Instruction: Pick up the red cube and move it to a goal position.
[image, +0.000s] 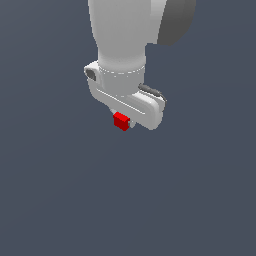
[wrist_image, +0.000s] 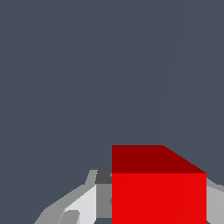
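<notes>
Since the red cube (image: 121, 121) sits directly under the gripper (image: 123, 124), pinched between its fingers, you have no gap left to close between hand and cube. What matters for your next move is where the goal lies, and neither view marks one: all you can see around the arm is plain dark grey.

Look at the exterior view and you will see the cube peeking out below the white hand, tucked just inside its lower edge, with nothing visibly beneath it. No floor contact or shadow shows, so you can fairly judge that it is lifted, though the flat background gives no firm height.

From the wrist view, the cube (wrist_image: 159, 197) fills the space between the fingers (wrist_image: 83, 203), one pale finger pressed to one side face and another just showing at the opposite face. Being a cube, it has no long axis to align, so you need only keep the grip steady while you carry it.
</notes>
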